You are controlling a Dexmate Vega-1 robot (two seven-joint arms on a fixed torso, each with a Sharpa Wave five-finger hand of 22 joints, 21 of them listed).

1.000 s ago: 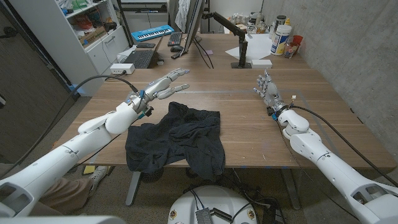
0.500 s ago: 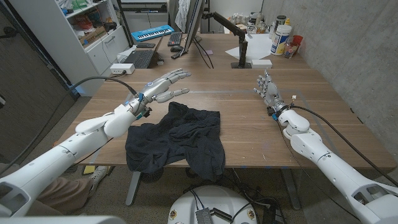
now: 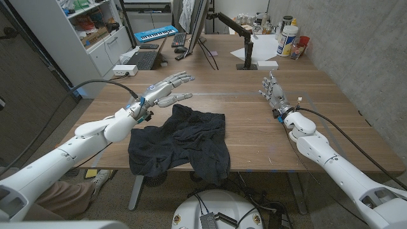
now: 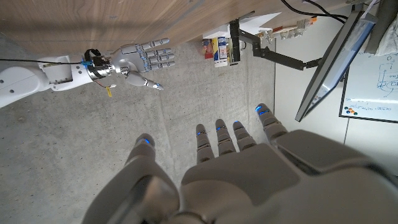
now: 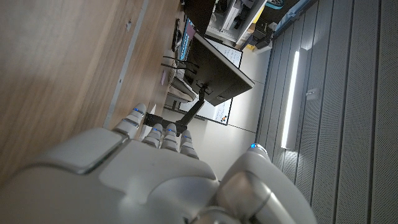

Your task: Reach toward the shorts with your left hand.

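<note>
The black shorts (image 3: pixel 180 141) lie crumpled on the wooden table (image 3: pixel 254 121), near its front edge and left of the middle. My left hand (image 3: pixel 166 88) hovers above the table just behind the shorts' far left corner, fingers spread and empty. In the left wrist view the left hand (image 4: pixel 230 162) holds nothing. Over on the right side of the table my right hand (image 3: pixel 273 91) stands with its fingers up and apart, holding nothing. That same right hand (image 4: pixel 140 59) appears across the table in the left wrist view. The right wrist view looks along the palm of my right hand (image 5: pixel 155 168).
At the back of the table stand a monitor on an arm (image 3: pixel 202 28), a black laptop (image 3: pixel 141 60), a white container (image 3: pixel 287 39) and a red cup (image 3: pixel 300 46). A white shelf unit (image 3: pixel 89 32) stands at the far left. A concrete wall runs along the right.
My left hand has drifted slightly toward the left and lowered a little behind the shorts. The right hand and the shorts have not moved.
</note>
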